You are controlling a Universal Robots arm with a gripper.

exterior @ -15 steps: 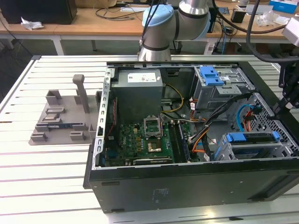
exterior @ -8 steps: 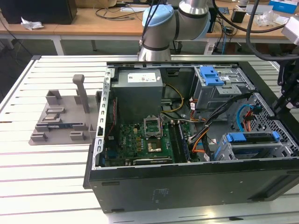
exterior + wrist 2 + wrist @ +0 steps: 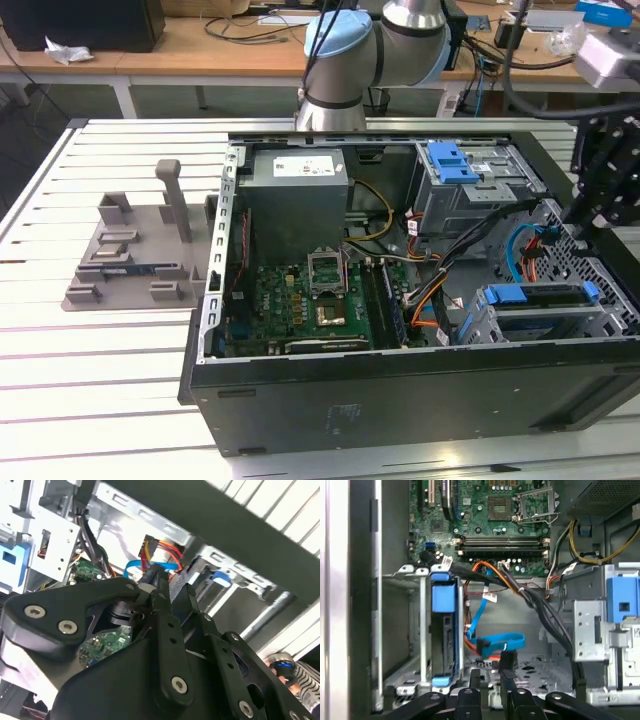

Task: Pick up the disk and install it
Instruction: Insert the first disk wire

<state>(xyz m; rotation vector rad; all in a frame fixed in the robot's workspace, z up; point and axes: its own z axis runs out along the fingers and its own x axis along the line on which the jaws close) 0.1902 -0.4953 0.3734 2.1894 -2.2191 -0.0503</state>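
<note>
The disk [image 3: 535,297] lies in the lower drive bay of the open computer case [image 3: 400,380], its blue rails showing at the front corner on the exterior view's right. In the first wrist view the disk [image 3: 443,630] stands inside the grey bay with a blue rail end on top. My gripper [image 3: 585,212] hangs over the case's edge on the exterior view's right, apart from the disk. In both wrist views the gripper [image 3: 491,676] [image 3: 171,584] is open by a narrow gap, with nothing between the black fingers [image 3: 475,680].
A grey metal drive cage with a blue latch [image 3: 450,160] stands at the back of the case. Loose blue and orange cables [image 3: 500,640] cross the case floor beside the bay. The motherboard [image 3: 300,305] fills the middle. A grey slotted holder stand [image 3: 130,255] sits on the slatted table.
</note>
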